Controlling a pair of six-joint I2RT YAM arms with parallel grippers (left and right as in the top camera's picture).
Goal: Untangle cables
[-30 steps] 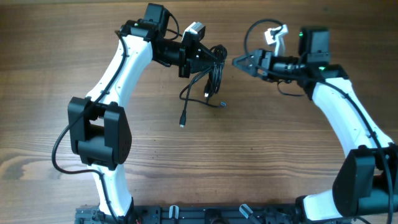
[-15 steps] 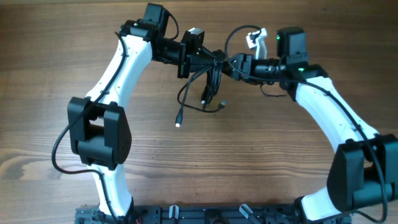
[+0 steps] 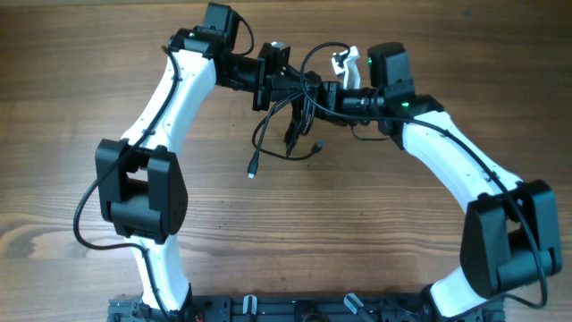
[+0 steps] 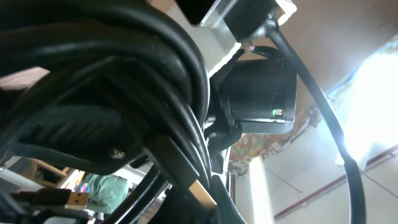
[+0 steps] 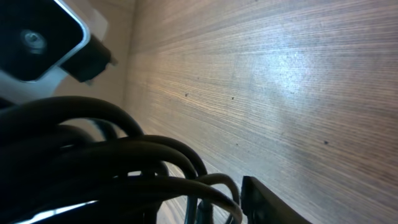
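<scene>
Black cables (image 3: pixel 302 114) hang as 1 knotted bundle over the far middle of the tabletop (image 3: pixel 357 224), clenched in the left jaws, with loose ends running toward the near edge. The right jaws stand at the bundle from its right side, across that long axis; whether they already grip a strand, I cannot tell.

Place: robotics lab bench | Evidence: two white robot arms (image 3: pixel 170 98) on a wood-grain table (image 3: pixel 71 54), mounting rail (image 3: pixel 268 309) at near edge
</scene>
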